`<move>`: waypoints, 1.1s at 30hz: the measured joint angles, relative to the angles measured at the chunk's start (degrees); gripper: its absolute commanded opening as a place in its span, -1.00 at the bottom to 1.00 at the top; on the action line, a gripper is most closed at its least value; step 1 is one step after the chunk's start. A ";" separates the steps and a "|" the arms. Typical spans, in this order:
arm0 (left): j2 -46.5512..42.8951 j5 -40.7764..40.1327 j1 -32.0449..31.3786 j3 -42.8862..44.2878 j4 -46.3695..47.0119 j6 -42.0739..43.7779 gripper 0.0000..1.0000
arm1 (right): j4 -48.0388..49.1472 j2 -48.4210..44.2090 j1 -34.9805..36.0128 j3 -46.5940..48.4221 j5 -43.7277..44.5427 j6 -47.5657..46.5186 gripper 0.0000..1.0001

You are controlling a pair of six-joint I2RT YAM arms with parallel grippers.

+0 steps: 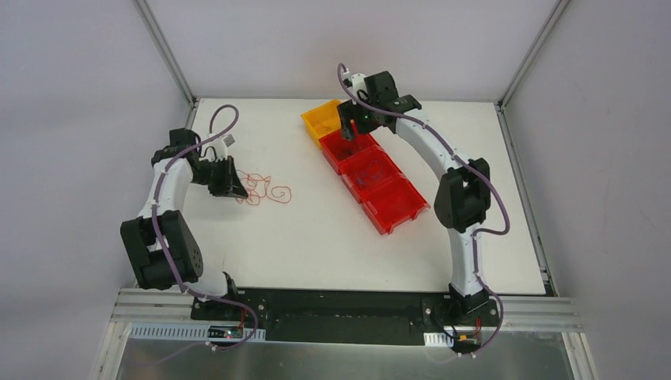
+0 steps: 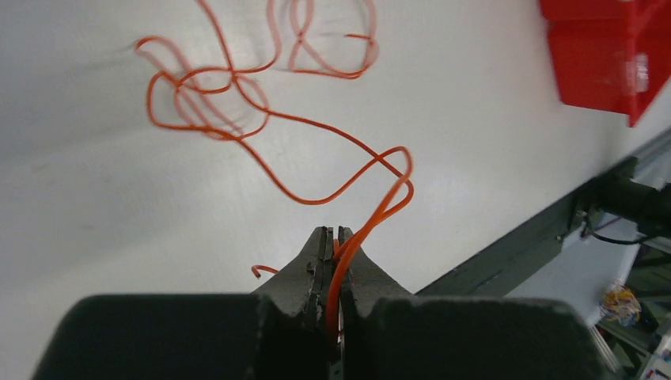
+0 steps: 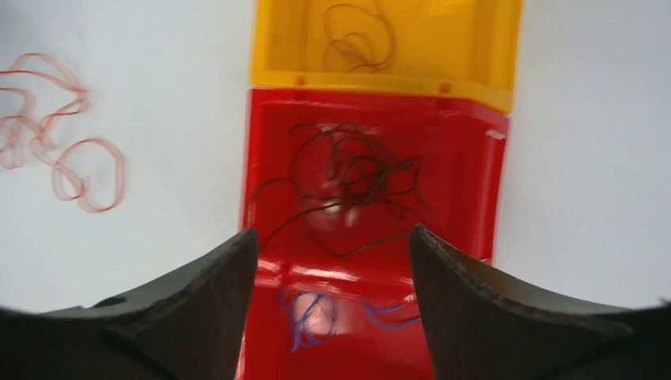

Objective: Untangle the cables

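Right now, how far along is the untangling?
Done: thin dark wire in a red plastic bin, blue wire in the next, a strand in the yellow bin. In hand: left gripper shut on thin orange wire. Left: its loops tangled on the table. Right gripper open.

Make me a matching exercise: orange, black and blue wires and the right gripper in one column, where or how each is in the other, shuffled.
1 orange wire
2 black wire
3 blue wire
4 right gripper

A open, holding nothing
B in the red bin beside the yellow bin
C pinched by the left gripper
D in the second red bin

Pairs: 1-C, 2-B, 3-D, 4-A
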 measured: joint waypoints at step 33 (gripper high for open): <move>-15.37 29.88 -7.87 33.35 -0.55 -23.93 -1.00 | 49.48 -18.49 20.33 -40.79 -23.52 10.84 -1.00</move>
